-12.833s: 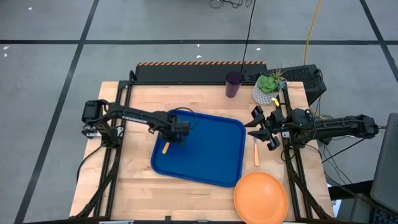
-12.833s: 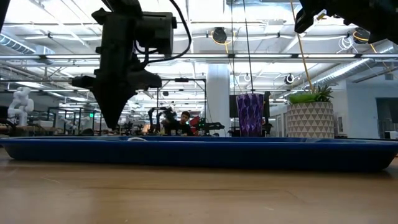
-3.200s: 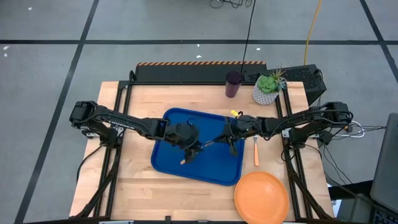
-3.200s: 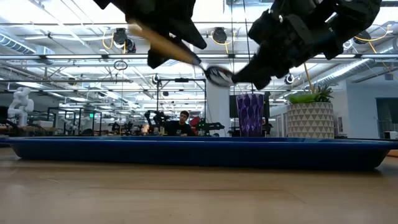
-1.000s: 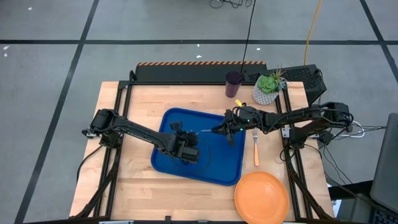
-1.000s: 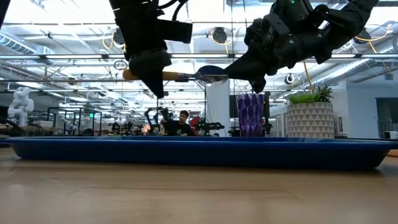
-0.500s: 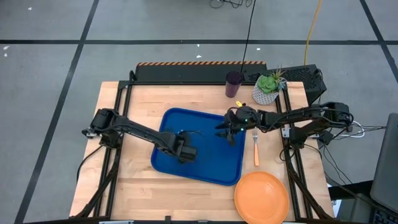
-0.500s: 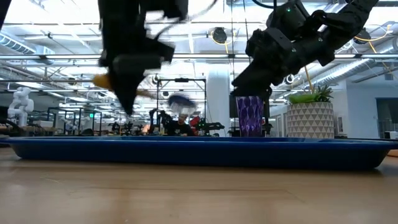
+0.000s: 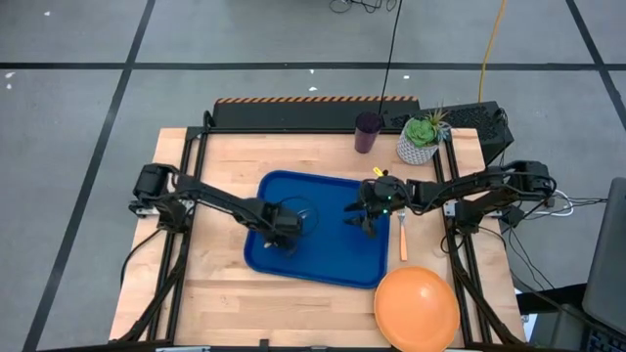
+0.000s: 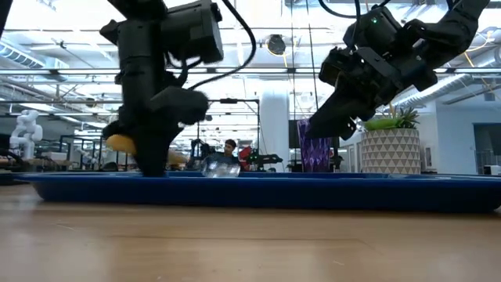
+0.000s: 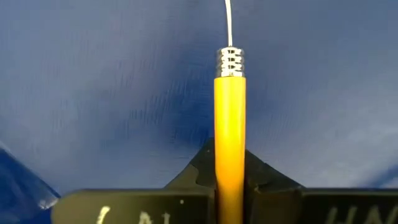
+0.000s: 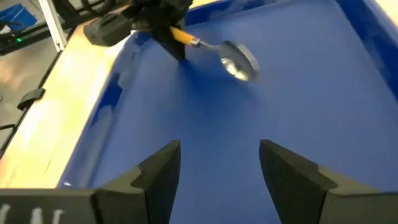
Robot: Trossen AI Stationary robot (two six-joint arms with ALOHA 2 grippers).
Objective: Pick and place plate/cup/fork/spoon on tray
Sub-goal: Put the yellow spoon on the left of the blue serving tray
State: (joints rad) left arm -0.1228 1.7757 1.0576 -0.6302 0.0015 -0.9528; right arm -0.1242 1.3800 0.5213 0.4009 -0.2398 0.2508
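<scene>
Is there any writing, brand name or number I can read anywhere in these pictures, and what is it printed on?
None can be read.
Left gripper, shut on the spoon over the tray: pale marks on its body, cut off by the picture's edge, unreadable.
Right gripper, open: pale marks at the picture's corner, cut off too.

Bright overhead light; low view backlit, arms silhouetted, foreground soft.
</scene>
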